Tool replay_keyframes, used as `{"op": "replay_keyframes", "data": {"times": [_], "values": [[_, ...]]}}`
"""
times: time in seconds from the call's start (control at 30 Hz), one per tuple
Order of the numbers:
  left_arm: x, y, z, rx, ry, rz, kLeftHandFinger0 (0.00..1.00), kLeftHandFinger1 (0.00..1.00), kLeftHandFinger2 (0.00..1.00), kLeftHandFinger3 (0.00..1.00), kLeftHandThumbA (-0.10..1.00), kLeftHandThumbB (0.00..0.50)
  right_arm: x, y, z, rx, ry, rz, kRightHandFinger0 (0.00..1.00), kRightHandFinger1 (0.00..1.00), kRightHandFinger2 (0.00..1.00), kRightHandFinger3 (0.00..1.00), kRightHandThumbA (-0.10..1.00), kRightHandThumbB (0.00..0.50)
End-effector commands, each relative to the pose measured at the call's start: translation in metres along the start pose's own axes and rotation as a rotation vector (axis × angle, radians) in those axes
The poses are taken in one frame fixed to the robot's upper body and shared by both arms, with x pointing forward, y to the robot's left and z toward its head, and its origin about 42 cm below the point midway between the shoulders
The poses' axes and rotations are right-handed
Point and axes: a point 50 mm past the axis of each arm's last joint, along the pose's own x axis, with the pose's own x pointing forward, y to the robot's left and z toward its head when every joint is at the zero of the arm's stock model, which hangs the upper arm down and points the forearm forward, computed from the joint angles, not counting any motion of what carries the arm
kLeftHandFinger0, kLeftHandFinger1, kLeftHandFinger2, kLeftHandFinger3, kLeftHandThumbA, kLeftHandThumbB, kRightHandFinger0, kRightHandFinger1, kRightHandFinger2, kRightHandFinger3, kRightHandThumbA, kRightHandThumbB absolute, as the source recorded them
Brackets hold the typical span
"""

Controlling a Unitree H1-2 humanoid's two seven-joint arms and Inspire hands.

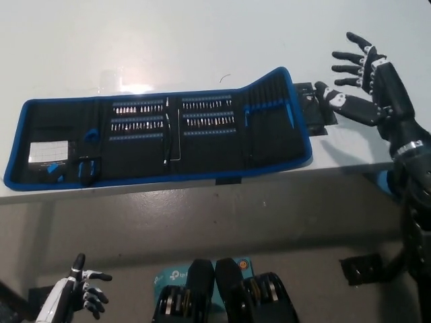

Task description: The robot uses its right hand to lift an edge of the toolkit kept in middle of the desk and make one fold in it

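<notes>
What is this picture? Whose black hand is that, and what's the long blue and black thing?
A camera on a robot's head took this, looking down at a white desk. The black hand at the right is the robot's own right hand. Its fingers are spread open, and it holds nothing. It is over the desk, just past the right end of the toolkit. The toolkit is a long cloth case lying open, with rows of small screwdriver bits tucked inside. Its right end is a little raised. The white hand at the bottom left is the robot's left hand, resting below the desk, also holding nothing.

Workshop: white desk (202,40), opened toolkit (161,131).
</notes>
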Motion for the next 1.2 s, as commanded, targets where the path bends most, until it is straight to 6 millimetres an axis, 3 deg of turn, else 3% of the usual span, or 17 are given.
{"op": "replay_keyframes", "data": {"times": [0.0,0.07,0.2,0.47,0.53,0.67,0.77,0.9,1.07,1.1,1.13,1.17], "values": [[-0.003,0.004,0.007,0.004,-0.031,0.008,0.25,0.26,0.27,0.47,1.0,0.5,0.015,0.005,-0.003,0.048,0.072,-0.075,1.0,0.99,0.99,1.0,0.8,0.153],[-0.003,0.004,0.007,0.004,-0.031,0.007,0.26,0.27,0.28,0.47,1.0,0.5,0.015,0.016,-0.018,0.053,0.113,-0.071,1.0,1.0,1.0,1.0,0.81,0.188],[-0.004,0.003,0.009,0.012,-0.03,0.005,0.29,0.28,0.29,0.46,1.0,0.5,0.015,0.034,-0.037,0.001,0.193,-0.032,1.0,1.0,1.0,1.0,0.97,0.256],[-0.001,0.003,0.014,0.018,-0.05,0.004,0.28,0.28,0.27,0.46,1.0,0.5,0.004,0.07,-0.07,0.076,0.312,-0.01,1.0,1.0,1.0,1.0,0.98,0.246],[-0.001,0.003,0.014,0.017,-0.055,0.0,0.28,0.28,0.27,0.46,1.0,0.5,-0.004,0.084,-0.081,0.09,0.333,-0.007,1.0,1.0,1.0,1.0,0.94,0.236],[0.0,0.001,0.014,0.008,-0.059,-0.009,0.25,0.27,0.27,0.44,1.0,0.5,-0.014,0.1,-0.089,0.094,0.361,0.005,1.0,1.0,1.0,1.0,0.95,0.234],[0.001,0.001,0.017,0.015,-0.058,-0.011,0.29,0.28,0.28,0.46,1.0,0.5,-0.018,0.109,-0.093,0.101,0.369,-0.002,1.0,1.0,1.0,1.0,0.93,0.234],[0.005,0.004,0.019,0.03,-0.074,-0.015,0.29,0.27,0.28,0.47,1.0,0.5,-0.029,0.121,-0.097,0.141,0.378,-0.006,1.0,1.0,1.0,1.0,0.92,0.203],[0.006,0.002,0.021,0.011,-0.082,-0.027,0.23,0.26,0.29,0.44,1.0,0.5,-0.037,0.135,-0.102,0.199,0.349,-0.013,1.0,1.0,1.0,1.0,0.83,0.186],[0.006,0.002,0.021,0.012,-0.085,-0.028,0.23,0.26,0.29,0.44,1.0,0.5,-0.037,0.137,-0.1,0.217,0.349,-0.016,1.0,1.0,1.0,1.0,0.78,0.164],[0.006,0.003,0.021,0.013,-0.086,-0.028,0.22,0.26,0.29,0.45,1.0,0.5,-0.037,0.14,-0.098,0.249,0.343,-0.023,1.0,1.0,1.0,1.0,0.68,0.098],[0.006,0.003,0.021,0.016,-0.087,-0.026,0.21,0.26,0.29,0.45,1.0,0.5,-0.036,0.142,-0.095,0.283,0.335,-0.033,0.89,0.83,0.86,1.0,0.61,0.118]]}}
